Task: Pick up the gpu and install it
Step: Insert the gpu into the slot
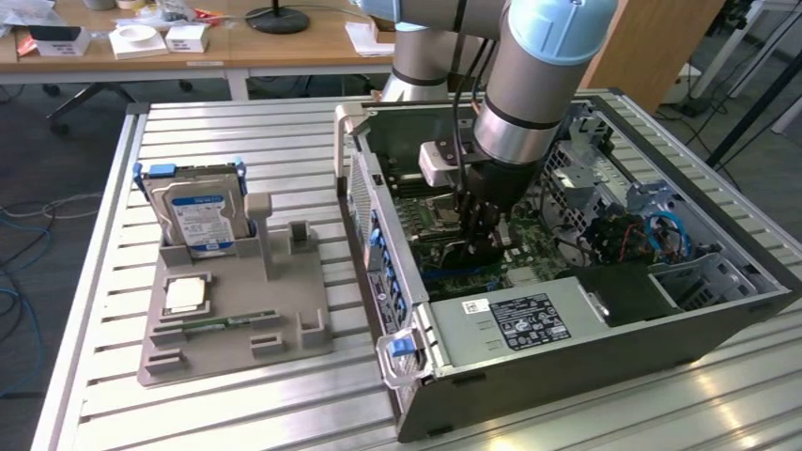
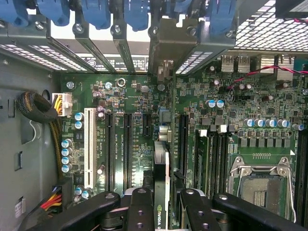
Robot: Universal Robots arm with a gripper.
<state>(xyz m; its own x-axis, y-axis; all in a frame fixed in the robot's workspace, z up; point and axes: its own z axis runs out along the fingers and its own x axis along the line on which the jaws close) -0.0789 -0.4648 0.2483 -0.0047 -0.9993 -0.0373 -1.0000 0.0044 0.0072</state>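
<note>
Nearest to the wrist camera are the two black fingers (image 2: 139, 211) of the gripper (image 2: 161, 202). They are closed on the gpu (image 2: 162, 168), which stands on its edge between them and shows a small logo on its upper rim. I judge that the card is held this way so that its lower edge can meet a slot: it runs parallel to the long black expansion slots (image 2: 127, 144) of the motherboard (image 2: 139, 103) and points toward the rear wall with its blue latches (image 2: 137, 12). Whether the card already sits in a slot, I cannot tell. In the exterior view the nearest thing is the power supply (image 1: 527, 319), at the corner of the open computer case (image 1: 376, 235). The case lies on its side on the bench (image 1: 225, 132), so the board faces up and the arm (image 1: 532, 85) can reach straight down; the gripper is deep inside. On the exterior view's left, well apart from the case, a grey fixture (image 1: 239, 348) holds the hard drive (image 1: 201, 216) upright, while a processor chip (image 1: 186, 294) lies flat in its recess and a memory stick (image 1: 223, 322) stands on its long edge in a slot.
</note>
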